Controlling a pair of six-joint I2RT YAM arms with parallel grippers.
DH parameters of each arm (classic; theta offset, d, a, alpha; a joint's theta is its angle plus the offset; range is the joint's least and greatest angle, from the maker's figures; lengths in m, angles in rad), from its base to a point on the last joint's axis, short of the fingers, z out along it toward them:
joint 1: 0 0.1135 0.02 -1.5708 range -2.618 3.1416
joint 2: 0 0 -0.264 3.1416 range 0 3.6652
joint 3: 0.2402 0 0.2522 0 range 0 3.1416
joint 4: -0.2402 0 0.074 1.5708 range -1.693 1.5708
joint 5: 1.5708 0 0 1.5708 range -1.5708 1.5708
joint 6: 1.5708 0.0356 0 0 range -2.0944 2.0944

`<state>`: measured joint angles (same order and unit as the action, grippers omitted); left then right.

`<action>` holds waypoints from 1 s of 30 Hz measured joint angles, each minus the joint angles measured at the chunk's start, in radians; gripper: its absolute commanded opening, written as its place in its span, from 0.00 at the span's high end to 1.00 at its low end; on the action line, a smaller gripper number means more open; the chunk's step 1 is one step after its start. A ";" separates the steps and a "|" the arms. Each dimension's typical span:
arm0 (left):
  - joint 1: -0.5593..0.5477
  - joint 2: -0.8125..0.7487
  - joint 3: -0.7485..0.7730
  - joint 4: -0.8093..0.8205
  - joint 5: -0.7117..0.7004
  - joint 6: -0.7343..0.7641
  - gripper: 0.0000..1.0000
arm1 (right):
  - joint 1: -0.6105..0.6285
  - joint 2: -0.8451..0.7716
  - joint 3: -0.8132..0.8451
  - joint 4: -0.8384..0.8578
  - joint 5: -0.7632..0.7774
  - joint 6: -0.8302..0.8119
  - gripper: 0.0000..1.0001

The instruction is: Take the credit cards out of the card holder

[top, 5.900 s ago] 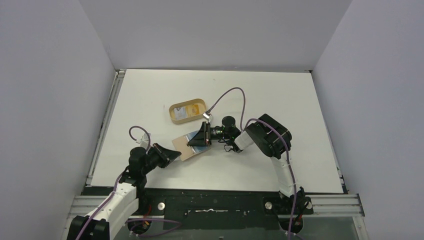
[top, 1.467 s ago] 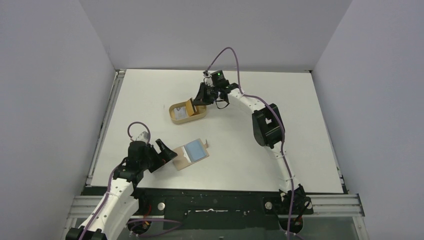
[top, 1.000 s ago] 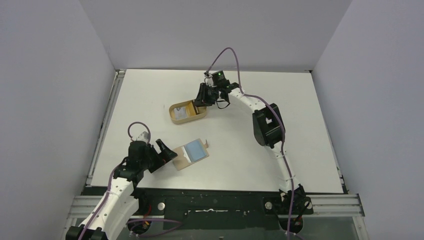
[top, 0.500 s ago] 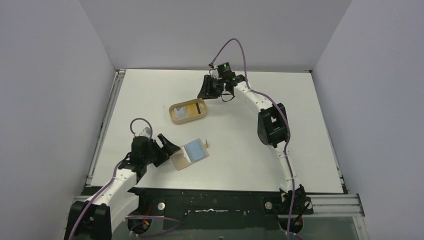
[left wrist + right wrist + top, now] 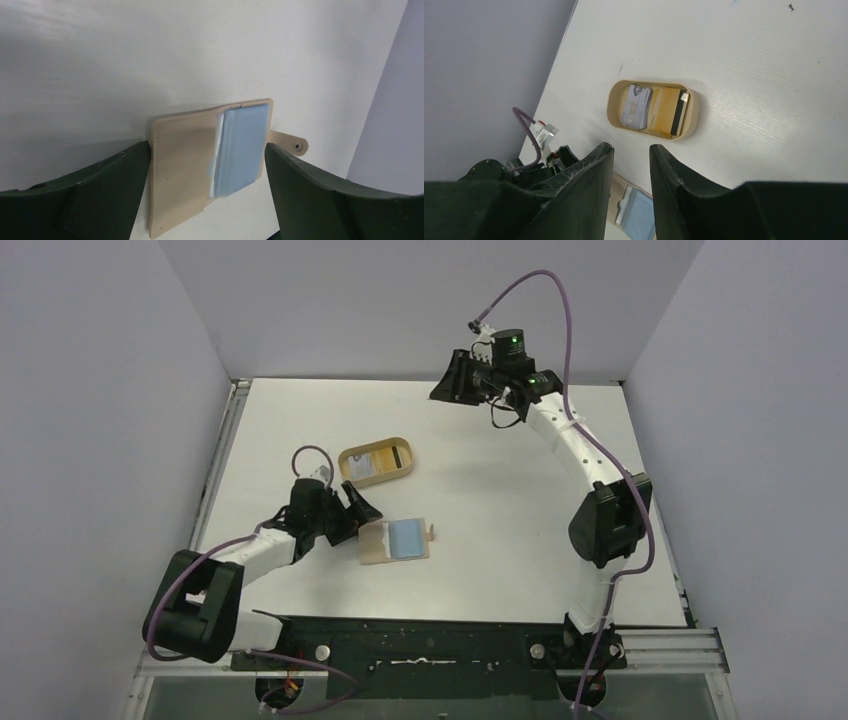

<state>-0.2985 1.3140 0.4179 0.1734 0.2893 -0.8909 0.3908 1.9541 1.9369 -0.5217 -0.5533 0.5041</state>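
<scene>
The tan card holder [image 5: 374, 545] lies open on the white table, with light blue card sleeves [image 5: 406, 537] on its right half. My left gripper [image 5: 362, 517] stands open at its left edge. In the left wrist view the card holder [image 5: 182, 175], the blue sleeves [image 5: 243, 147] and the snap tab [image 5: 295, 145] lie between the wide-spread fingers of that gripper [image 5: 206, 147]. My right gripper [image 5: 441, 390] hangs high over the back of the table, open by a narrow gap [image 5: 630, 146] with nothing in it.
An oval tan tray [image 5: 346, 462] sits behind the card holder. In the right wrist view this tray [image 5: 612, 102] holds a white card [image 5: 636, 106] and a gold card with a black stripe [image 5: 666, 112]. Grey walls stand on three sides.
My right gripper has risen from the tray and swung back and to the right, leaving the gold card in it. My left gripper has reached forward to the card holder, which has shifted slightly right.
</scene>
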 measured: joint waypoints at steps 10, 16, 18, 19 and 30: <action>0.009 -0.019 0.293 -0.280 -0.139 0.203 0.08 | -0.011 -0.101 -0.114 -0.063 0.028 -0.073 0.53; 0.034 -0.164 0.409 -0.475 -0.237 0.332 0.08 | -0.018 -0.198 -0.236 -0.064 0.042 -0.101 0.53; 0.041 -0.205 0.438 -0.520 -0.245 0.367 0.08 | -0.019 -0.233 -0.288 -0.055 0.047 -0.103 0.49; 0.045 -0.228 0.447 -0.540 -0.243 0.386 0.08 | -0.019 -0.255 -0.322 -0.051 0.051 -0.104 0.44; 0.063 -0.433 0.480 -0.686 -0.260 0.541 0.03 | -0.019 -0.627 -0.718 0.018 0.213 -0.134 0.00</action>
<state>-0.2356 0.8806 0.8974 -0.5125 0.0292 -0.3496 0.3717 1.3270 1.2186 -0.5041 -0.3401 0.3698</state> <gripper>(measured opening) 0.939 0.995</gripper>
